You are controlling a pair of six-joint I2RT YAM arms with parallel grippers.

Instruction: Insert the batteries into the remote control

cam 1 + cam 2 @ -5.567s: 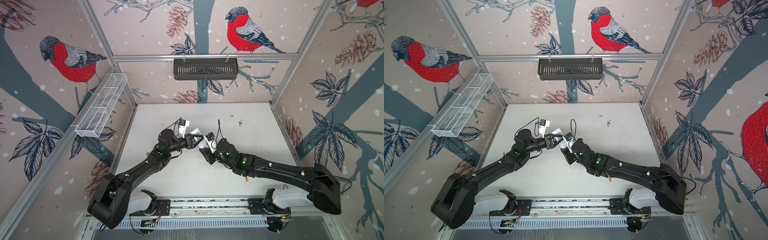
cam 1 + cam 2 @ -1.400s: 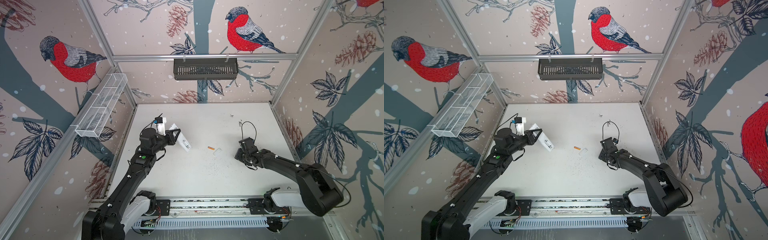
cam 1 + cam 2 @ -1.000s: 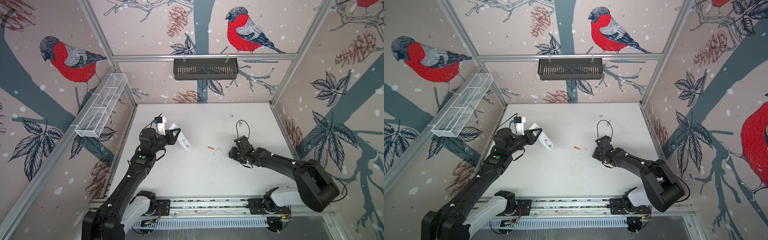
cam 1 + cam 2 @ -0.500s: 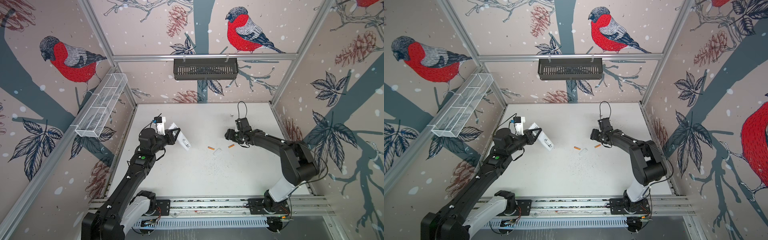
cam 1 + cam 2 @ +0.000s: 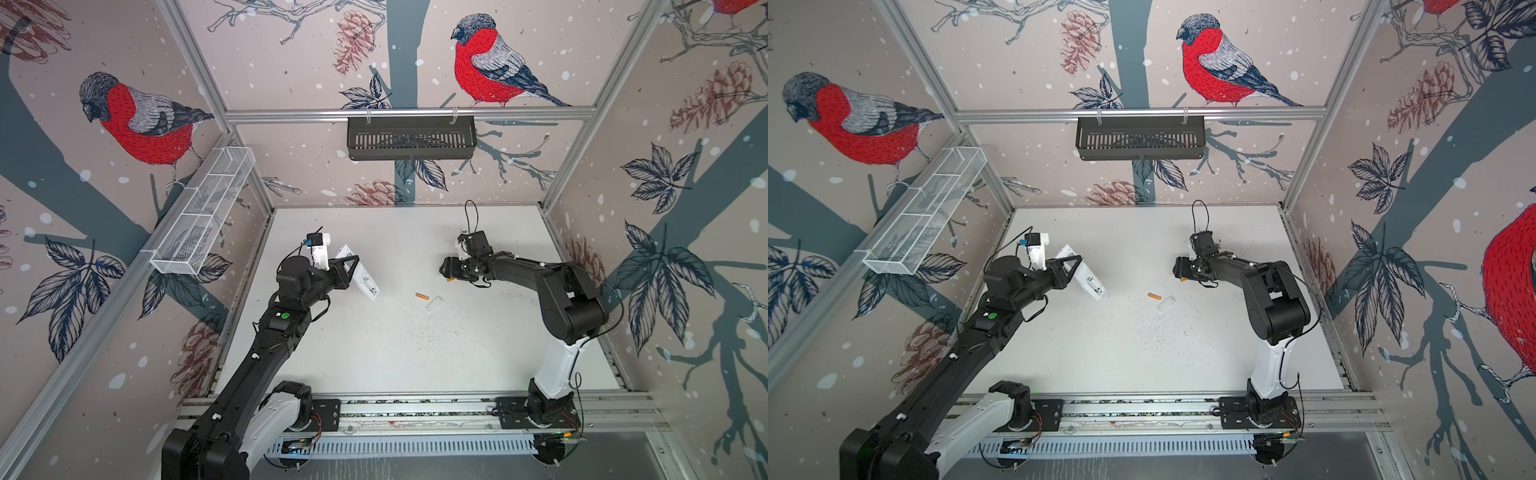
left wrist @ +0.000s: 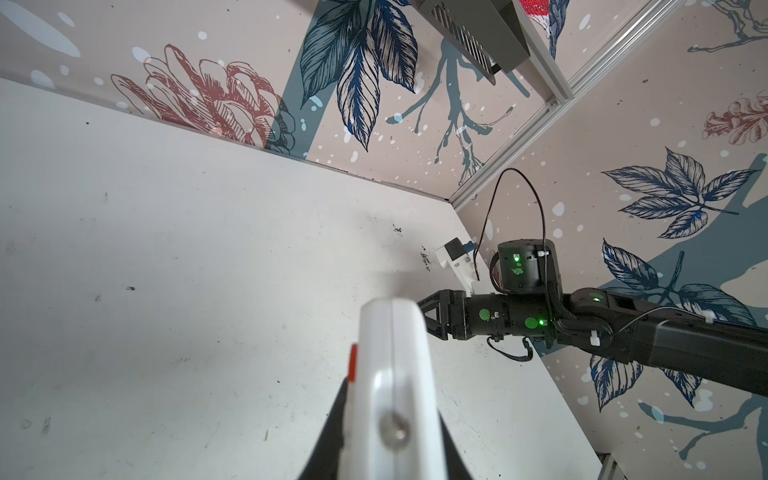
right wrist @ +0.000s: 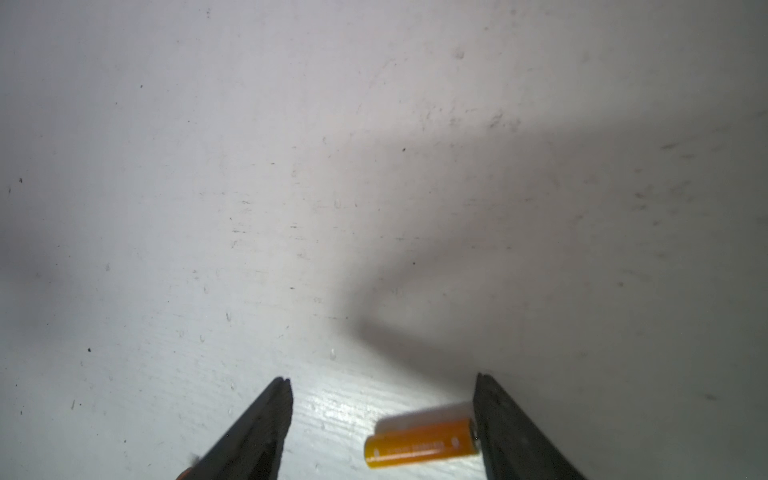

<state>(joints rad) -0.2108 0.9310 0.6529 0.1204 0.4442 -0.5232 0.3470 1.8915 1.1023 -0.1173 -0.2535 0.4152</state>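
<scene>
The left arm rises from the front rail along the left side of the table, its wrist turned toward the middle, and the left gripper is clamped tight on the remote control. In both top views the remote control is held aslant, its long axis running from a far end that juts past the gripper down to a near end pointing at the middle of the table; whether that end touches the surface I cannot tell. The left wrist view sees the remote control end-on, pointing away from the camera. The right arm stands upright from its base at the front right, folds at the elbow and sends its forearm leftward, low over the far half of the table. The right gripper points left with its jaws wide apart and nothing gripped. One battery lies flat on the table between its fingers, long axis crosswise from finger to finger, one end at the inner face of one finger and well apart from the other. The second battery lies near the table's middle, long axis roughly left to right, just beside a small white cover piece
</scene>
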